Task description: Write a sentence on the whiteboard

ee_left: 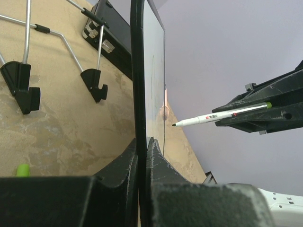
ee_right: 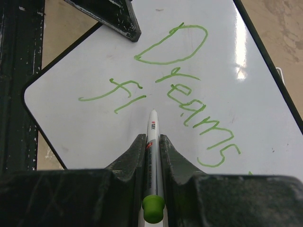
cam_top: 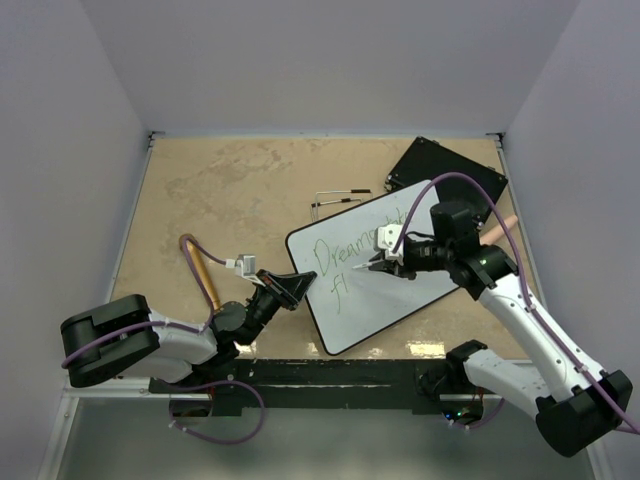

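Observation:
The whiteboard [cam_top: 400, 290] lies tilted on the table right of centre, with "Dreams" and "fl" on it in green [ee_right: 265, 118]. My left gripper [cam_top: 290, 285] is shut on its thin black frame at the left edge, seen edge-on in the left wrist view [ee_left: 142, 142]. My right gripper [cam_top: 385, 262] is shut on a white marker [ee_right: 153, 124] with a green end. The marker points at the board just past the "fl". Seen from the left wrist, the marker [ee_left: 218, 116] has its tip a small gap off the board's surface [ee_left: 154, 71].
A black case [cam_top: 445, 170] lies at the whiteboard's far corner. A wire stand with black feet [cam_top: 335, 198] rests behind the whiteboard. A green cap [ee_left: 22, 169] lies on the table by my left gripper. Walls close in the table on three sides.

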Tool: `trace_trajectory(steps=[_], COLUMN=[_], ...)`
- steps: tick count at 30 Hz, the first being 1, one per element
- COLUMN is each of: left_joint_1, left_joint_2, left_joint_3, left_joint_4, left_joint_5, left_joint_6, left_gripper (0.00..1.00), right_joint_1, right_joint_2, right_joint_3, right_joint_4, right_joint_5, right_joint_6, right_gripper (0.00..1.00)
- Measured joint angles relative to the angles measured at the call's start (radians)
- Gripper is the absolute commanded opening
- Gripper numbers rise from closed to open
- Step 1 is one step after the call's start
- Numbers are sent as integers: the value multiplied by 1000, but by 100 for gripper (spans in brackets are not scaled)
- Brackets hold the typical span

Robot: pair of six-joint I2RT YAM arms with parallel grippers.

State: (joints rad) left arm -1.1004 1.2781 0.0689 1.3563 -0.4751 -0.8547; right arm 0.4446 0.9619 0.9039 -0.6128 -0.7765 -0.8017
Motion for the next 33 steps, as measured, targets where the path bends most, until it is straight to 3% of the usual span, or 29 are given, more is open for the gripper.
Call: trace_trajectory(steps=[33], left_joint_1=[0], left_joint_2=[6], left_joint_3=[-1], left_joint_4=[5], left_joint_5=[0], left_joint_6=[-2], left_gripper=[0], right_joint_1=[27], right_joint_2=[45], right_joint_3=[-42], right_joint_4=[67], right_joint_5=[25], right_joint_6=[43], right_gripper=[0])
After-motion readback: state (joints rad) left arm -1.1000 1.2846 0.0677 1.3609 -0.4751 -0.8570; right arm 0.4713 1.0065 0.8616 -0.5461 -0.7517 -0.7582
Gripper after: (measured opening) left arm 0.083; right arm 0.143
